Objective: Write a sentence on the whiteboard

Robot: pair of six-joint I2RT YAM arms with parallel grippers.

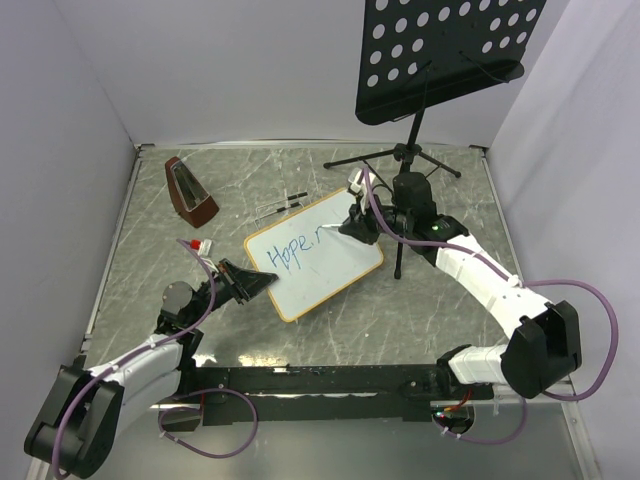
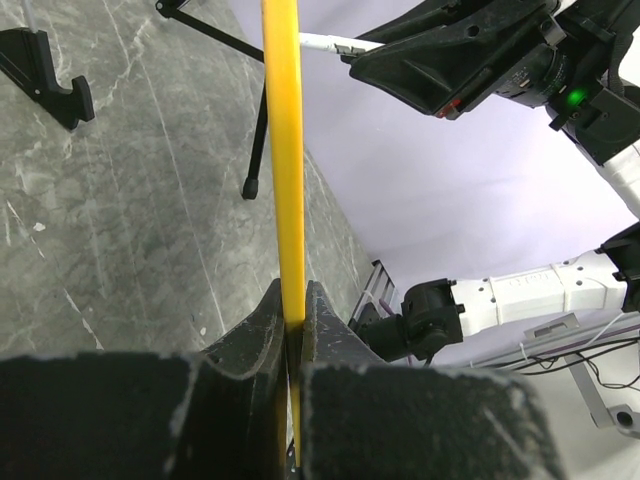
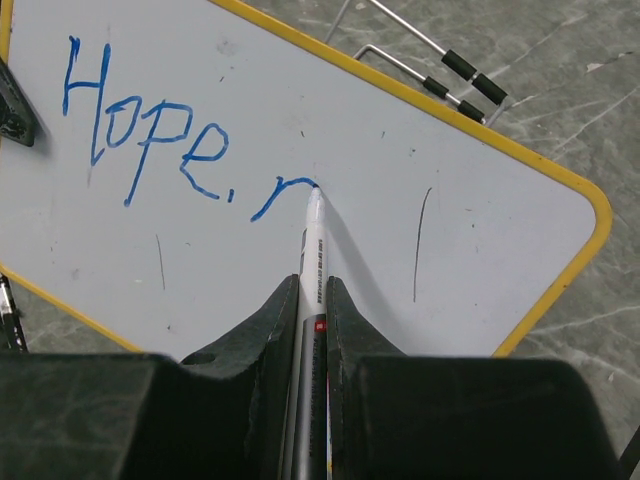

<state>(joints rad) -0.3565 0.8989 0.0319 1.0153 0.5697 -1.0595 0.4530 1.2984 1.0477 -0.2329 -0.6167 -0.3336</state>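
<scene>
**Marker tip on the whiteboard, one word written**

My left pincer (image 2: 293, 320) is clamped on the yellow edge of the whiteboard (image 1: 335, 272), which is held askew above the middle of the grey bench (image 1: 400, 315). My right pincer (image 3: 312, 300) is closed around a white marker (image 3: 314, 250), whose tip touches the board at the end of a blue "r". The sentence (image 3: 145, 150) reads "Hope", a dot, then that "r". A brown metronome (image 1: 190, 190) stands well apart at the far left, and a black music stand (image 1: 440, 60) rises behind the board

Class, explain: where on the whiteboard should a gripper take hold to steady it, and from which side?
Probably the whiteboard's thin edge at its left end, from the left, one finger on each face: it is flat, and the marker works farther right.
</scene>
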